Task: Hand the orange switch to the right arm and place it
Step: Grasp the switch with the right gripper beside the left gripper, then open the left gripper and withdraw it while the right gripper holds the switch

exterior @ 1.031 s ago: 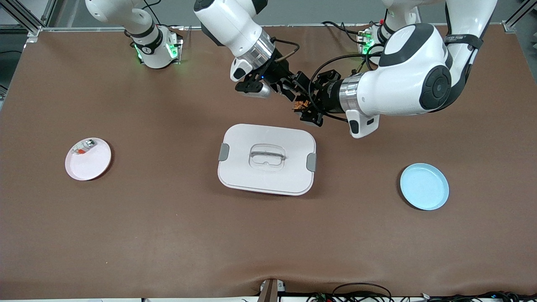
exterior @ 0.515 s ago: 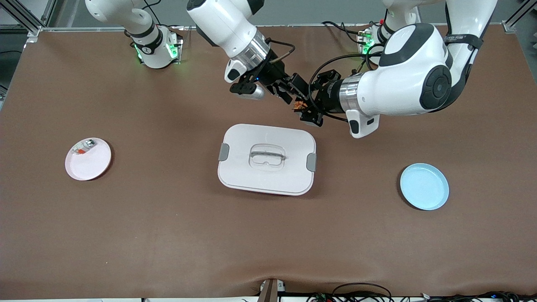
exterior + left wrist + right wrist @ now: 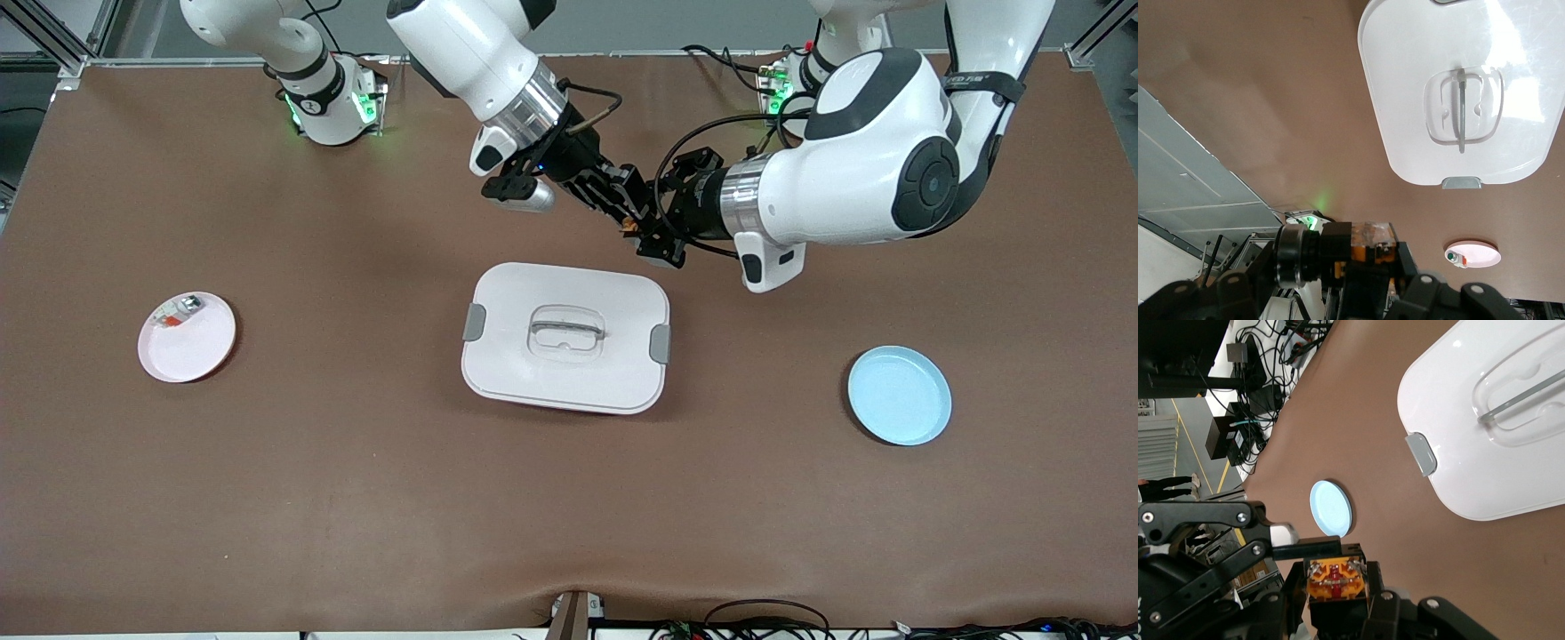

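Your right gripper (image 3: 628, 213) has just closed. A second ago its fingers stood apart around the orange switch (image 3: 632, 228); now they are clamped on it, as the right wrist view shows with the orange switch (image 3: 1335, 578) seated between the black pads. The right arm has also crept a little away from the left arm over that second.

Your left gripper (image 3: 656, 238) has not let go. It stays clamped on the same switch, so both grippers hold it at once, in the air above bare brown table just off the white lidded container (image 3: 565, 338), on the side of it toward the robots' bases. In the left wrist view the orange switch (image 3: 1373, 239) sits at the fingertips.

For the task, this looks like the midpoint of the handover: the receiving grip is made, the giving grip is not yet released. Your next call is to open the left gripper and back it off without dragging the part. Watch for the switch twisting as one hold goes.

The pink plate (image 3: 187, 337), toward the right arm's end from the container, already carries a small silver part; the blue plate (image 3: 899, 396) lies toward the left arm's end.
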{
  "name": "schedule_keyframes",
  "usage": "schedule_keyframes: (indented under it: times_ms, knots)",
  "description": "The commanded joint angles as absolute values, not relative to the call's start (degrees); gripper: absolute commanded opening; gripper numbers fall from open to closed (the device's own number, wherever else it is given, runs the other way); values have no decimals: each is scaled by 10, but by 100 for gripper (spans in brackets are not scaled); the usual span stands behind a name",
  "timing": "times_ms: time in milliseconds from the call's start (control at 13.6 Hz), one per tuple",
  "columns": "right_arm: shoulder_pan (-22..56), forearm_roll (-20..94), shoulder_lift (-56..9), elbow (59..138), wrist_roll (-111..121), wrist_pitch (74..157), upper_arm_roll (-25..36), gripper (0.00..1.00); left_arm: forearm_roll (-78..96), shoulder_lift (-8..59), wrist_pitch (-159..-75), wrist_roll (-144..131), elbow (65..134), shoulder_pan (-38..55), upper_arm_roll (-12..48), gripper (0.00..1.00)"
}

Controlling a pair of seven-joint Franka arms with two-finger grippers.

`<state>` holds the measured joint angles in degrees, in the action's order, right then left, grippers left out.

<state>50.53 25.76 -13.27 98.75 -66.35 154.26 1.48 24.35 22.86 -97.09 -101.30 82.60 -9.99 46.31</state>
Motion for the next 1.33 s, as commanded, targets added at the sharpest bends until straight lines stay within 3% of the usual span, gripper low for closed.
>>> schedule_keyframes:
  times_ms: [0, 74, 221, 294, 442, 810, 1031, 1252]
  knots:
    - [506, 266, -139, 969, -661, 1541, 11, 8, 243, 232, -970, -1020, 816, -95, 464, 0]
    - [506, 265, -139, 969, -661, 1541, 11, 0, 243, 231, -970, -1020, 816, -95, 464, 0]
    - [506, 266, -140, 969, -661, 1540, 11, 0, 246, 231, -970, -1022, 816, -99, 464, 0]
    - [505, 266, -140, 969, -661, 1540, 11, 0, 247, 232, -970, -1022, 816, -101, 464, 14]
    - [505, 266, -140, 969, -661, 1539, 10, 0, 244, 229, -970, -1020, 816, -103, 464, 100]
    - [503, 268, -140, 969, -661, 1528, 10, 0, 226, 226, -959, -1010, 774, -132, 463, 100]
    - [501, 256, -135, 969, -640, 1474, 11, 0, 161, 209, -957, -935, 771, -162, 464, 100]
    - [499, 250, -116, 971, -552, 1366, 18, 0, 73, 200, -957, -813, 771, -198, 464, 100]
